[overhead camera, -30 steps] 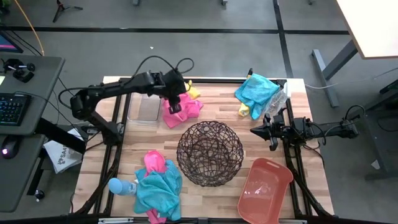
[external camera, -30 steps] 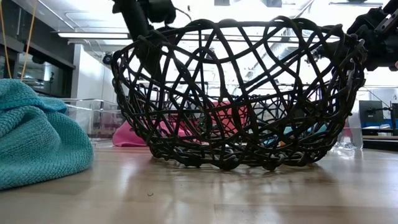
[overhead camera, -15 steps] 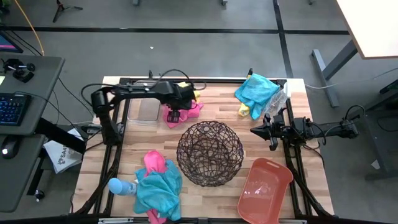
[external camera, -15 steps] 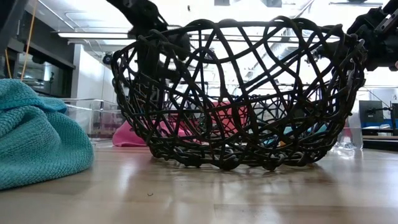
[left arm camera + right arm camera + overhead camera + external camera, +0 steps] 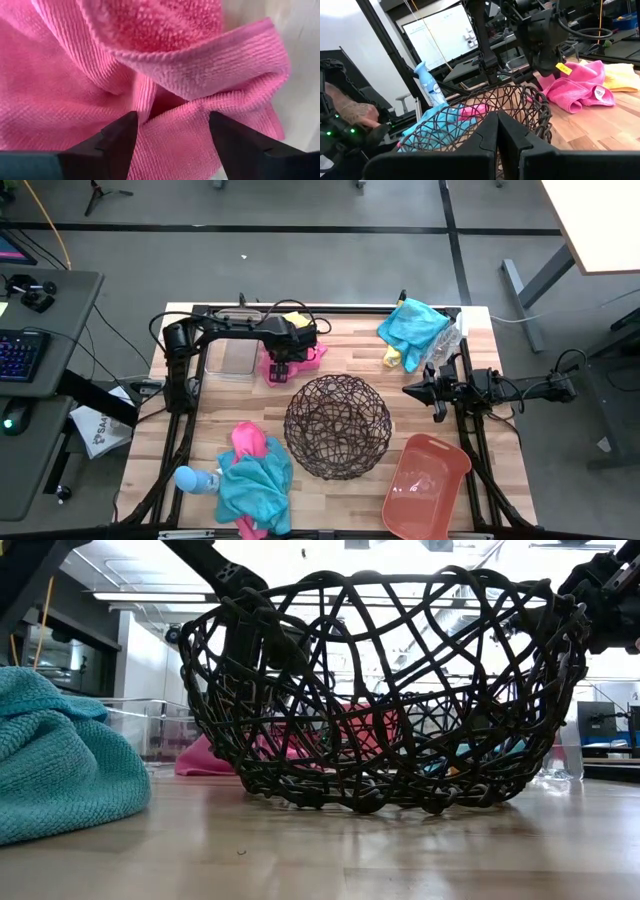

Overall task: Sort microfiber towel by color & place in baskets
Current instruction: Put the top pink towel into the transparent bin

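A pink microfiber towel (image 5: 305, 358) lies crumpled on the table at the far side, beside the clear bin (image 5: 236, 356). My left gripper (image 5: 170, 135) points down at it, open, one finger on each side of a raised fold (image 5: 200, 115). A yellow towel (image 5: 297, 319) lies just behind it. The round wire basket (image 5: 338, 426) stands mid-table and the salmon tub (image 5: 426, 483) at the near right. More towels lie apart: teal (image 5: 413, 323) at the far right, pink (image 5: 248, 441) and teal (image 5: 256, 482) at the near left. My right gripper (image 5: 412, 390) waits shut at the right edge. My left gripper comes at the pink towel from above, its open fingers (image 5: 117, 137) down among the folds near the towel's middle. I cannot tell whether they touch the cloth. The towel lies slack on the table.
A light-blue spray bottle (image 5: 189, 478) stands by the near-left pile. A clear bottle (image 5: 447, 338) and a bit of yellow cloth (image 5: 391, 358) sit by the far-right teal towel. Bare wood shows between the wire basket and the near edge.
My left gripper has come down over the pink towel, shifting a little toward the near edge and rolling at the wrist, with the arm stretching out low over the clear bin. The towel has stayed where it was.
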Controlling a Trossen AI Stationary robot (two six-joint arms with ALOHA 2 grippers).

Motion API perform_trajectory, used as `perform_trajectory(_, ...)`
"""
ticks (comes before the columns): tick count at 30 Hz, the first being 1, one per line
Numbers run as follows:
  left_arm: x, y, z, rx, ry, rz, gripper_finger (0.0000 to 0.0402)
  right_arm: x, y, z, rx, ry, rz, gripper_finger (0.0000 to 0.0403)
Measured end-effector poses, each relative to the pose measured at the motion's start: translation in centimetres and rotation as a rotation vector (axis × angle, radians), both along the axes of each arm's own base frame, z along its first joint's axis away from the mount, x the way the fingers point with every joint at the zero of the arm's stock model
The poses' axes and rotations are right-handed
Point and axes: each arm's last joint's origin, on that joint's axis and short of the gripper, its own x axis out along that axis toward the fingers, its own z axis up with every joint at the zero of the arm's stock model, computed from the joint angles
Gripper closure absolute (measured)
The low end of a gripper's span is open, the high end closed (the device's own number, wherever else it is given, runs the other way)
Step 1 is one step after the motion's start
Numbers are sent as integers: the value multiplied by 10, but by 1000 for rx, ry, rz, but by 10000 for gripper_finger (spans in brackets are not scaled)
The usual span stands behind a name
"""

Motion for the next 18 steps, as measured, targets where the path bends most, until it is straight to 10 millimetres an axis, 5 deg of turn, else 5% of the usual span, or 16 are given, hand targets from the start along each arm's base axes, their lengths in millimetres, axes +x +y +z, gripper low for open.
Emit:
perform_trajectory(3,-1,0,0,23,17,-13,218,0,0,0,0,0,0,402)
perform_trajectory(9,-10,-4,16,1,35,-3,386,0,0,0,0,0,-1,402)
perform_trajectory(13,-24,-9,56,32,-55,9,393,0,0,0,0,0,-1,402)
perform_trajectory(18,-52,-18,132,132,-339,49,398,0,0,0,0,0,-1,402)
